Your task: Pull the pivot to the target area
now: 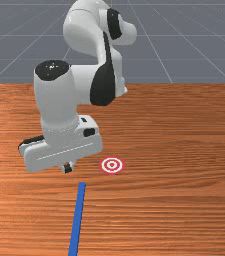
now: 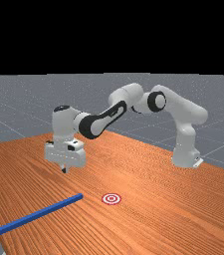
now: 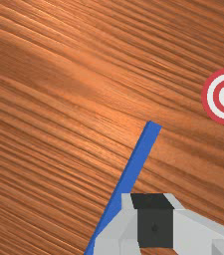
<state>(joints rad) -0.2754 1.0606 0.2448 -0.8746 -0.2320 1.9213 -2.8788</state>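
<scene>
In the front view, the bottom edge cuts off the blue stick [image 1: 77,220], and 3 edges cut off the tabletop [image 1: 184,150]. The tip of the claw [image 1: 67,168] is too small to see well. In the wrist view, the claw hides part of the stick, and edges cut off stick, claw and target [image 3: 223,96]. A white bit [image 2: 4,253] at the far view's bottom is too small to name.
</scene>
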